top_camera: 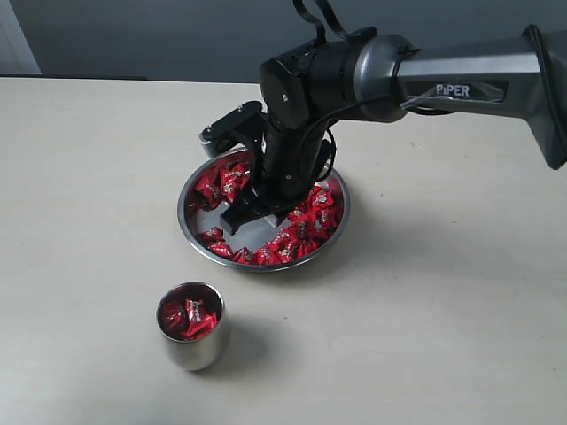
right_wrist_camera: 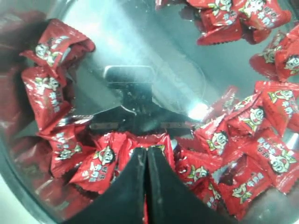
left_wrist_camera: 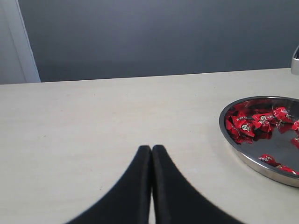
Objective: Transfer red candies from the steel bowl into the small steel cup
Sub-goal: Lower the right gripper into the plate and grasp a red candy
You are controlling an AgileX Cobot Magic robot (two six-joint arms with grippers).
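The steel bowl [top_camera: 188, 228] sits mid-table with red candies [top_camera: 310, 226] ringed around its bare middle. My right gripper [top_camera: 236, 222] reaches down into it. In the right wrist view its fingers [right_wrist_camera: 146, 150] are pressed together, empty, above the red candies [right_wrist_camera: 161, 141], with a sliver of red wrapper below showing between them. More red candies [right_wrist_camera: 261, 149] lie around on the shiny bowl floor [right_wrist_camera: 140, 51]. The small steel cup [top_camera: 195, 350] stands in front of the bowl and holds a few red candies [top_camera: 189, 315]. My left gripper [left_wrist_camera: 152, 149] hovers shut and empty over bare table, left of the bowl [left_wrist_camera: 243, 156].
The pale table [top_camera: 425, 319] runs wide around the bowl and cup. The right arm [top_camera: 461, 80] comes in from the upper right above the bowl. A grey wall [left_wrist_camera: 154, 37] backs the table's far edge.
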